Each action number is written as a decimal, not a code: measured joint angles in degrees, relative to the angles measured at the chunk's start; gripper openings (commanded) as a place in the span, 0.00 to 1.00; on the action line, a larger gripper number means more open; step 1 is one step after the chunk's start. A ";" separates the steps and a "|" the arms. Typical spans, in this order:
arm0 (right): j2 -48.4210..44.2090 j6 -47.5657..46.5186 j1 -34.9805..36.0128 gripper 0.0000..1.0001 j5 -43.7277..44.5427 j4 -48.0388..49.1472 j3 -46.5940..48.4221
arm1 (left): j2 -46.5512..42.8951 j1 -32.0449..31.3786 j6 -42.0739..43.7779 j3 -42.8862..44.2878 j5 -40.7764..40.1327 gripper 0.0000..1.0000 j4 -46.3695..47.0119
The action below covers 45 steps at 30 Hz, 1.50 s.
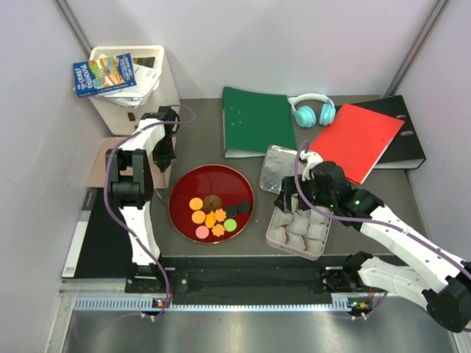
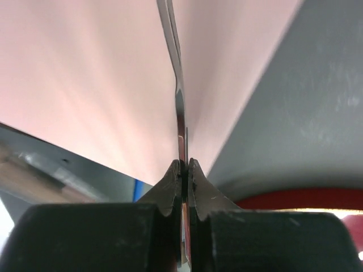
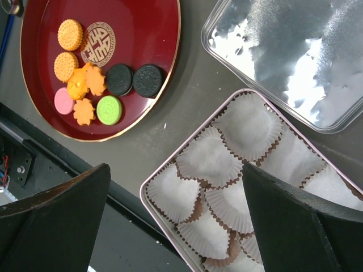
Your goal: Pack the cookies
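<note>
Cookies (image 3: 91, 85), small orange, pink, green and black biscuits, lie on a round red lacquer tray (image 1: 193, 184) on the counter (image 1: 254, 246). The right end effector (image 3: 174, 170) gapes wide above a pink tin (image 1: 271, 224) of white paper cups (image 3: 210, 161), with a clear lid (image 3: 283, 62) beside it. The left end effector (image 2: 184, 164) pinches a thin metal strip (image 2: 179, 107).

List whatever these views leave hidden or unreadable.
- Left wrist: the metal strip pinched by the left gripper runs off the top edge. What it is cannot be told, and the backdrop is blurred.
- Right wrist: part of the tin is behind the fingers of the right gripper and cut off by the bottom and right edges.
- Top: patterns on the cookies are too small to read.
</note>
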 measured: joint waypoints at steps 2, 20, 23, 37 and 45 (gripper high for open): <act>0.00 0.00 0.00 0.99 0.13 -0.04 0.00 | 0.37 0.42 0.04 1.64 -1.44 0.13 0.09; 0.00 0.04 0.00 0.99 0.17 0.13 -0.13 | -8.83 2.16 -10.10 -4.42 -3.02 0.61 5.03; -0.09 0.07 0.00 0.99 0.42 0.22 -0.26 | -17.22 2.14 -15.91 -13.25 0.55 0.99 8.61; -2.58 0.31 0.02 0.99 1.27 1.55 -3.61 | -30.14 2.29 -22.29 -29.83 -1.73 0.99 15.19; -3.23 0.31 0.02 0.99 1.44 1.60 -3.96 | -28.85 8.48 -20.59 -30.36 -2.91 0.99 15.78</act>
